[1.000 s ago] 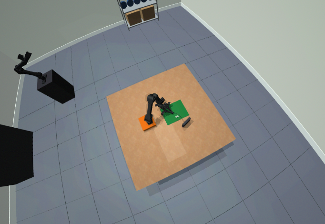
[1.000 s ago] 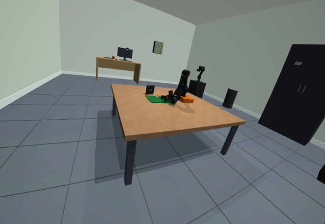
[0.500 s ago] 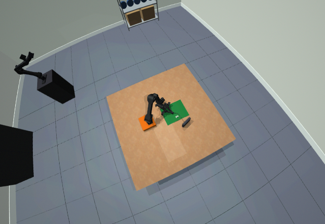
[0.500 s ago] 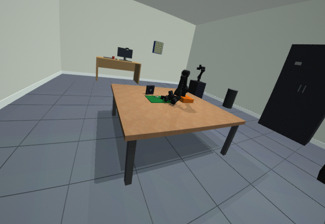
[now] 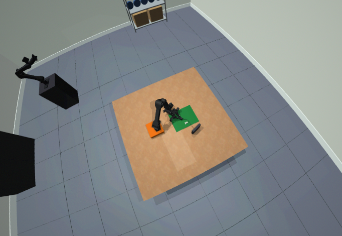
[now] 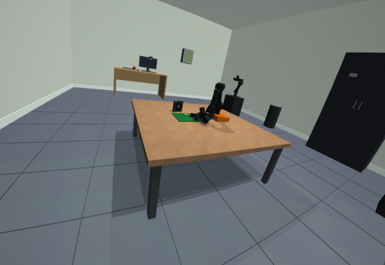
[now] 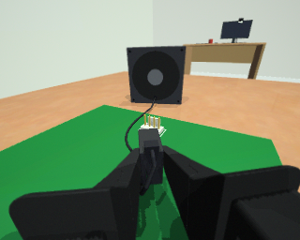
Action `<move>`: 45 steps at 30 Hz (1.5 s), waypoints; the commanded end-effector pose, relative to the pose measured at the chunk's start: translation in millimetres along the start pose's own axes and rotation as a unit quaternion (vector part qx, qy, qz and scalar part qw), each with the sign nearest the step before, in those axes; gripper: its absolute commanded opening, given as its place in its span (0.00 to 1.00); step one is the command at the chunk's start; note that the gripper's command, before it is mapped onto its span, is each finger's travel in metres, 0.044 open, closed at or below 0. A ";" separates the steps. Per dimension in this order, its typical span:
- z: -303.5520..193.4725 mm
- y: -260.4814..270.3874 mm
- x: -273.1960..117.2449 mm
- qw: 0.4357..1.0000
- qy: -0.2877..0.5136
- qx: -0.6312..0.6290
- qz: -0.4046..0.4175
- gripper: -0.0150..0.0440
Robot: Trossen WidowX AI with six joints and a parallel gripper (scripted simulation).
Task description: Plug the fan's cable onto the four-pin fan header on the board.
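My gripper point(image 5: 182, 119) point(image 7: 150, 151) is shut on the black plug point(image 7: 150, 141) of the fan's cable, above the green board point(image 5: 190, 112) point(image 6: 181, 118) point(image 7: 103, 127). The white four-pin header point(image 5: 186, 122) point(image 6: 186, 114) point(image 7: 152, 126) stands on the board, its pins upright. In the wrist view it shows just beyond the plug, whose far end hides its lower front. The plug is off the pins. The black cable point(image 7: 127, 136) curves left round the header to the square dark fan point(image 5: 196, 128) point(image 6: 178, 106) point(image 7: 155, 75), which stands upright behind the board.
The arm's orange base point(image 5: 151, 131) point(image 6: 221, 117) sits on the wooden table point(image 5: 138, 172) point(image 6: 174, 144), beside the board. The fan stands just past the board's edge. A desk with a monitor point(image 6: 148, 62) point(image 7: 236, 30) is far off in the room.
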State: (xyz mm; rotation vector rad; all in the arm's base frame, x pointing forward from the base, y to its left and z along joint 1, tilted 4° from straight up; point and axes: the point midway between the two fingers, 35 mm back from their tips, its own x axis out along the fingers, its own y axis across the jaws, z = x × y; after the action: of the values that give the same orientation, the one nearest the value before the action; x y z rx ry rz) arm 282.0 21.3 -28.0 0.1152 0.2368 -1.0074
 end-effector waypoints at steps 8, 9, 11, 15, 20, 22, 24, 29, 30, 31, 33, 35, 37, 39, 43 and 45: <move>0.1 -0.3 0.0 1.000 0.000 -0.001 0.000 0.25; 0.1 -0.3 0.0 1.000 0.000 -0.001 0.000 0.25; 0.1 -0.3 0.0 1.000 0.000 -0.001 0.000 0.25; 0.1 -0.3 0.0 1.000 0.000 -0.001 0.000 0.25; 0.0 0.0 0.0 1.000 0.000 0.000 0.000 0.34; 0.0 0.0 0.0 1.000 0.000 0.000 0.000 0.43; 0.0 0.0 0.0 1.000 0.000 0.000 0.000 0.49; 0.0 0.0 0.0 1.000 0.000 0.000 0.000 0.49; 0.0 0.0 0.0 1.000 0.000 0.000 0.000 0.49; 0.0 0.0 0.0 1.000 0.000 0.000 0.000 0.49; 0.0 0.0 0.0 1.000 0.000 0.000 0.000 0.49; 0.0 0.0 0.0 1.000 0.000 0.000 0.000 0.49; 0.0 0.0 0.0 1.000 0.000 0.000 0.000 0.49; 0.0 0.0 0.0 1.000 0.000 0.000 0.000 0.49; 0.0 0.0 0.0 1.000 0.000 0.000 0.000 0.49; 0.0 0.0 0.0 1.000 0.000 0.000 0.000 0.49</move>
State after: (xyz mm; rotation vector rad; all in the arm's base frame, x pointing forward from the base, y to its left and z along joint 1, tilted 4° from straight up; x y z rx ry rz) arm 282.0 21.3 -28.0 0.1152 0.2368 -1.0074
